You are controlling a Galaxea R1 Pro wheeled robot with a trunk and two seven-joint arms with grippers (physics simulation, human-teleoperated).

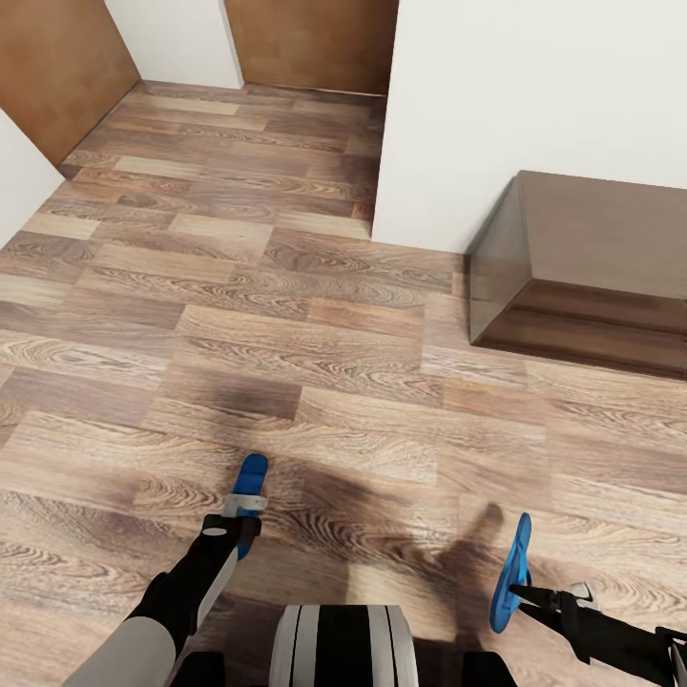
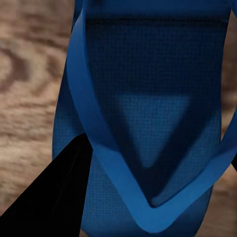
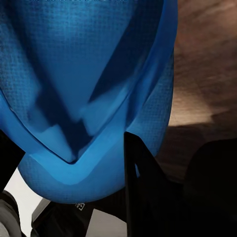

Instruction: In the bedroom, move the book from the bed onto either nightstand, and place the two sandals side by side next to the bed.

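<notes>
Low in the head view, each arm carries one blue flip-flop sandal above the brown wood-plank floor. On the robot's left, the left gripper is closed on the left sandal, which lies roughly flat and points away from the robot, with its near part hidden under the gripper. On the robot's right, the right gripper pinches the right sandal, which stands on edge so that only its thin side shows. The wrist cameras give what the head view lacks: the left wrist view shows the left sandal's footbed and V-shaped strap close up, with one dark finger beside it, and the right wrist view shows the right sandal's strap side, with a dark finger pressed at its rim. Both forearms reach forward from the lower corners, bent inward. A dark brown wooden cabinet, cut off by the right edge, stands against a white wall; whether it has drawers cannot be made out. Brown wooden panels stand at the far end.
</notes>
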